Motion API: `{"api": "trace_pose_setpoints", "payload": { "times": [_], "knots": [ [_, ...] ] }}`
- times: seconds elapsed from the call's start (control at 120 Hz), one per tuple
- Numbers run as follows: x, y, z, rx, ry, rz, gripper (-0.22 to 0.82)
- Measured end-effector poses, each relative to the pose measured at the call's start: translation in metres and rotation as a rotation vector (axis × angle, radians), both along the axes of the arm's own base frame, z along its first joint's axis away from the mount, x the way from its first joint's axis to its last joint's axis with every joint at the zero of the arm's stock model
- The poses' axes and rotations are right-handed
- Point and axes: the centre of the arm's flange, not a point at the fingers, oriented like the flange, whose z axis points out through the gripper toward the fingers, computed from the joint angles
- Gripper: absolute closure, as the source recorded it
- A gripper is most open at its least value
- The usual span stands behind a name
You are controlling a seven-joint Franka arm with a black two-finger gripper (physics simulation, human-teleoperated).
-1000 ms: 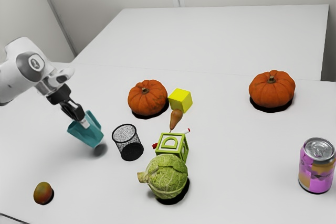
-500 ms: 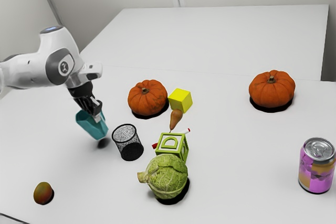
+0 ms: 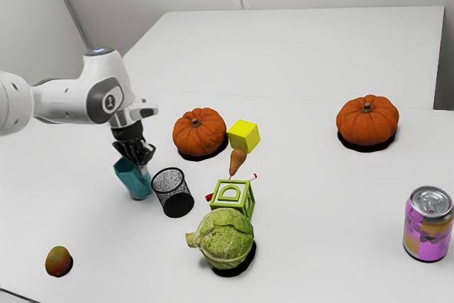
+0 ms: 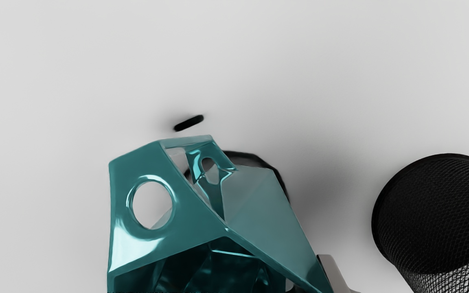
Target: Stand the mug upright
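Now lower and less tilted, the mug is pinched in my gripper.

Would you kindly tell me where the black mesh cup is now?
The black mesh cup is toward the exterior view's left, between the teal mug and the green letter block.

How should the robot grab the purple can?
I'd come down from above and pinch its round side, just below the silver top. The can stands upright, apart from the other things, so opposite sides should be easy to reach.
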Motion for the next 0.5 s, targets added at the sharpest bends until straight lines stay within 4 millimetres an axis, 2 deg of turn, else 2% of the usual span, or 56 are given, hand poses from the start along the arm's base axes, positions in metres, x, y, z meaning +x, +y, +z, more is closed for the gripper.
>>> {"api": "trace_pose_setpoints", "payload": {
  "times": [0.042,0.158,0.242,0.367,0.425,0.5],
  "knots": [
    [0.0,0.0,-0.004,0.0,0.005,0.011,0.72],
    [0.0,0.005,-0.005,0.002,0.004,0.047,0.45],
    [0.0,0.006,0.005,0.007,-0.014,0.064,0.31],
    [-0.003,0.001,0.049,0.02,-0.082,0.074,0.17],
    [-0.003,-0.003,0.078,0.024,-0.12,0.077,0.13],
    [0.011,-0.015,0.119,0.021,-0.162,0.066,0.09]
  ]
}}
